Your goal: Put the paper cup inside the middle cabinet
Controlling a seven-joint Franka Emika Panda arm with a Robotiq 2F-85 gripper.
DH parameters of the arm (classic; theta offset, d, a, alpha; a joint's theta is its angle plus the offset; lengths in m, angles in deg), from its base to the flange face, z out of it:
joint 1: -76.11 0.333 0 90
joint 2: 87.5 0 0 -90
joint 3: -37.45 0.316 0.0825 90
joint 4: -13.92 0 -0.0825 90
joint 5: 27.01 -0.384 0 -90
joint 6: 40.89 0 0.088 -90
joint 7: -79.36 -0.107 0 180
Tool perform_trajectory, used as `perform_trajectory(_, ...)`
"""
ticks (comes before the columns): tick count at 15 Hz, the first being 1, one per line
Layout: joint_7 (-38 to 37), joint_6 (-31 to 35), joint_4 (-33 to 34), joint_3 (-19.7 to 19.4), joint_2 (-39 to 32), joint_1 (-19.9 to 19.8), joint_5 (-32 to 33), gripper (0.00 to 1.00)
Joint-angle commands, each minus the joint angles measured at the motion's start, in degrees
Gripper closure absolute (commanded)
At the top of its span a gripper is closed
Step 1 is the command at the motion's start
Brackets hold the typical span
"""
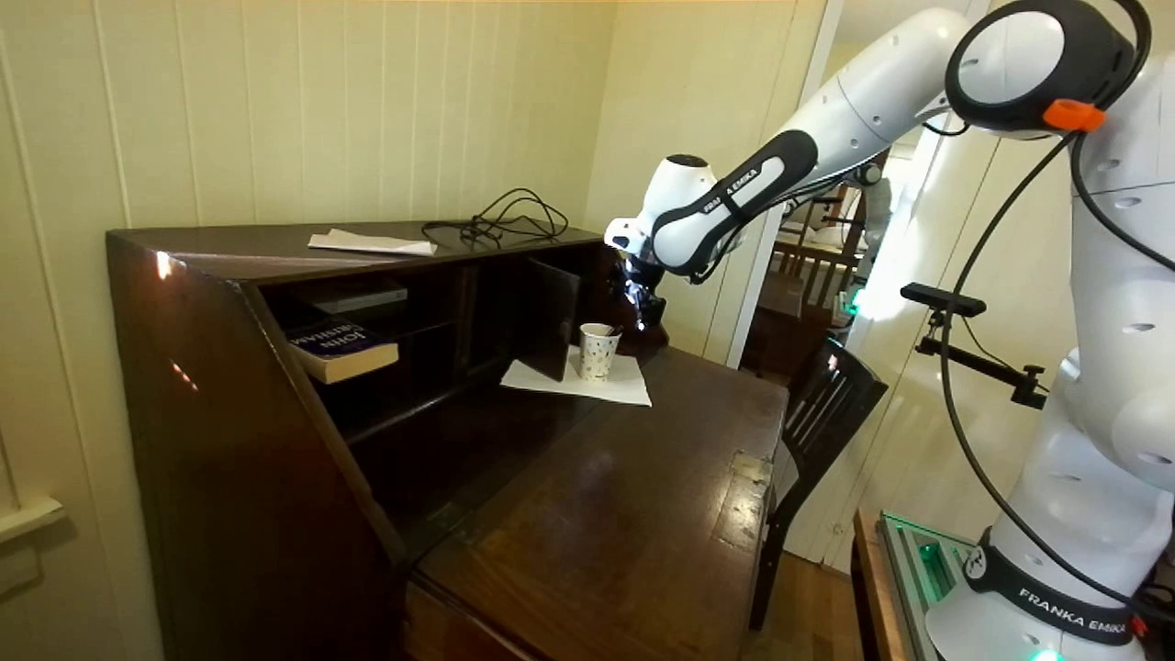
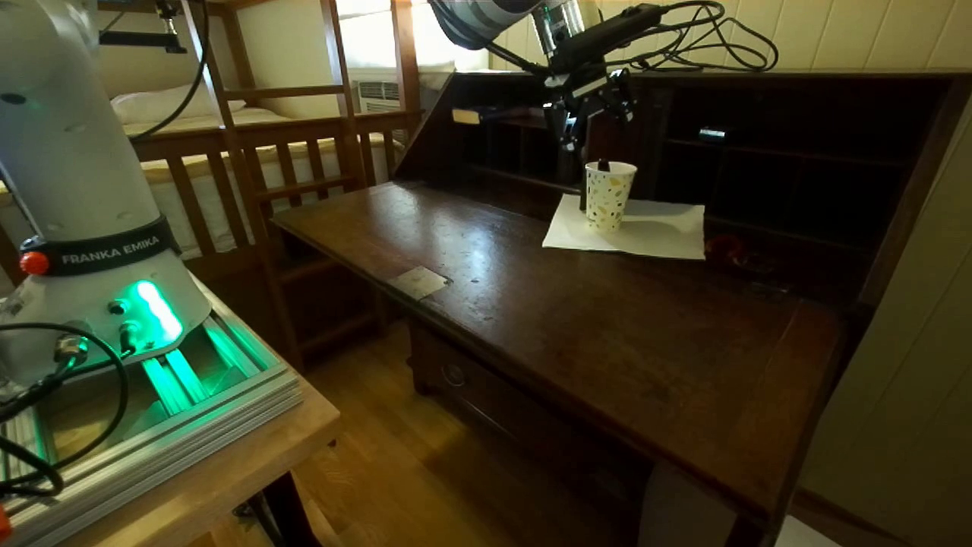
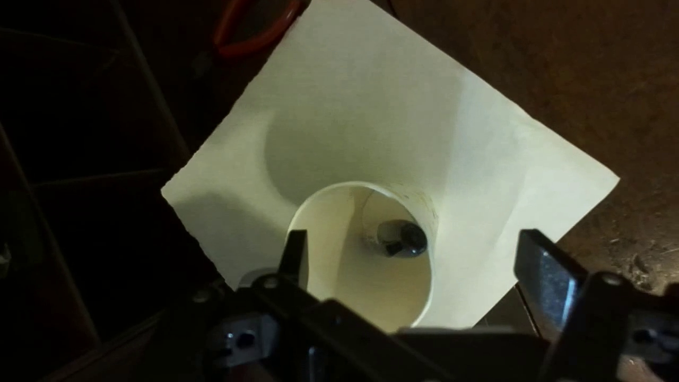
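Paper cup (image 2: 607,199) upright on white sheet (image 2: 664,228), far side of desk (image 2: 569,334); dk item (image 3: 411,239) inside, can't ID. Jaws spread above, nothing held. Off-ctr: left finger (image 3: 294,254) lines up w/ cup rim (image 3: 360,184) in wrist view; I'd fear crush/tip on descent. Door (image 1: 553,321), seemingly betw. cup & middle cabinet (image 1: 496,317), may snag it.

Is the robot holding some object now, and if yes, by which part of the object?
Nothing is held: the jaws stand open above the paper cup, which rests on the white sheet.
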Motion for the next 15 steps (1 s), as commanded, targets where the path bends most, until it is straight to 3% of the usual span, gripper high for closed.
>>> perform_trajectory(1, -1.4, -2.7, 1.0, 1.9, 0.8, -0.8, 1.5, 0.0)
perform_trajectory(5, -0.1, -6.6, 1.8, 4.2, 1.3, -2.1, -1.7, 0.0)
perform_trajectory(6, -1.0, -4.3, 1.2, 3.5, 0.5, -1.5, 0.4, 0.0)
perform_trajectory(12, -2.1, -6.3, 1.5, 3.5, 0.4, -1.7, 1.1, 0.0)
perform_trajectory(15, -1.7, -6.4, 2.2, 4.3, -1.0, -2.0, -0.2, 0.18)
